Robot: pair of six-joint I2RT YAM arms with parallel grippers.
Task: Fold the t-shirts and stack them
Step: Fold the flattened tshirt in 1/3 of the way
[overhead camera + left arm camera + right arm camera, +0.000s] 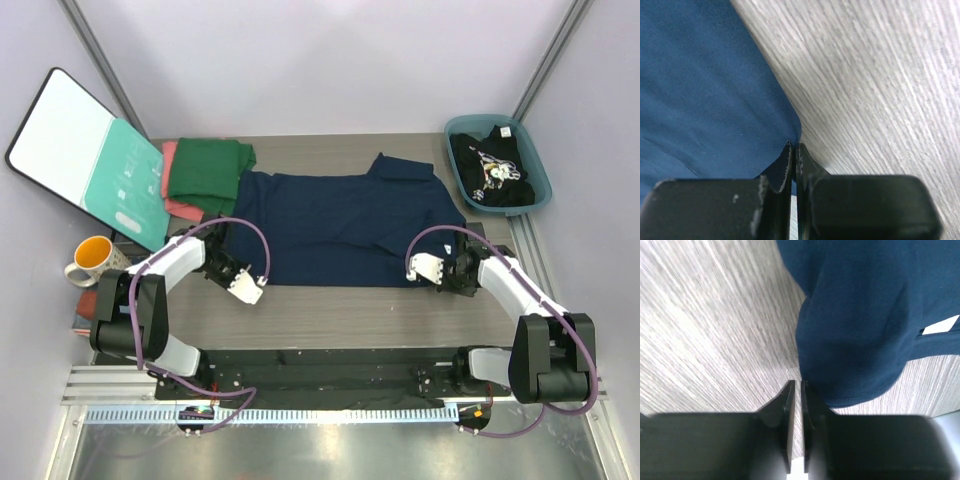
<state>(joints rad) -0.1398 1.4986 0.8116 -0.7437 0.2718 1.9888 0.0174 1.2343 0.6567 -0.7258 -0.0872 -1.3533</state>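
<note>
The navy t-shirt [340, 215] lies spread across the middle of the table, its far sleeve sticking out at the back right. My left gripper [247, 290] is shut on its near left corner; in the left wrist view the corner of the navy cloth [705, 85] runs in between the closed tips of the left gripper [794, 145]. My right gripper [428, 268] is shut at the near right corner, where the navy hem [865, 315] meets the tips of the right gripper [796, 382]. A folded dark green t-shirt [208, 168] rests on a salmon-pink one [185, 210] at the back left. A black printed t-shirt [492, 168] lies in the bin.
A teal bin [535, 165] stands at the back right corner. A teal-and-white board [90, 160] leans at the left, with a yellow mug [92, 258] below it. Bare wood table [340, 310] runs between the shirt and the arm bases.
</note>
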